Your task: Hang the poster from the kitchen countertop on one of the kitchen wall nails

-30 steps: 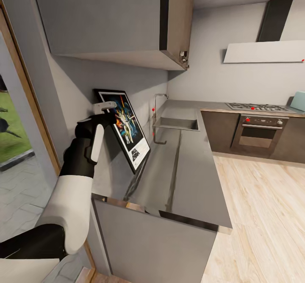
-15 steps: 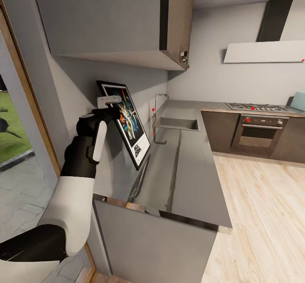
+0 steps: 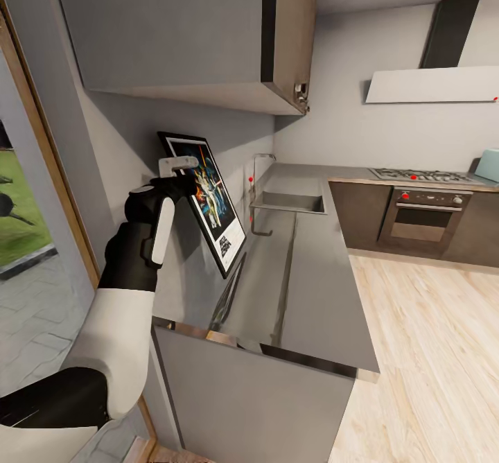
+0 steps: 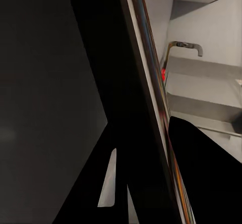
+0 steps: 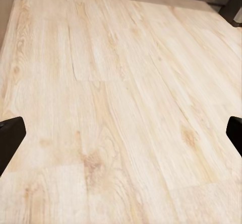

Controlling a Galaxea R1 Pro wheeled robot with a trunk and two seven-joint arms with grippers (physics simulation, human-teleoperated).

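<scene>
The poster (image 3: 208,199), black-framed with dark blue artwork, stands tilted against the left wall over the kitchen countertop (image 3: 312,269). Its lower corner is at the slab; I cannot tell whether it touches. My left gripper (image 3: 181,172) is shut on the poster's left side edge, near its top. In the left wrist view the poster's frame (image 4: 151,108) runs edge-on between dark fingers (image 4: 201,178). A red wall nail (image 3: 250,179) sits just beyond the poster, near the tap (image 3: 258,165); the same nail (image 4: 164,74) appears in the left wrist view. My right gripper (image 5: 121,133) hangs open over the wooden floor (image 5: 126,83).
A grey wall cabinet (image 3: 180,33) hangs directly above the poster. The sink (image 3: 291,203) is set into the counter further back. An oven (image 3: 426,217) with a hob and a hood (image 3: 430,85) stands at the far right wall. A doorway (image 3: 21,213) opens at the left.
The left gripper has lifted the poster a little and tipped it more upright against the wall; in the last half second it has held still.
</scene>
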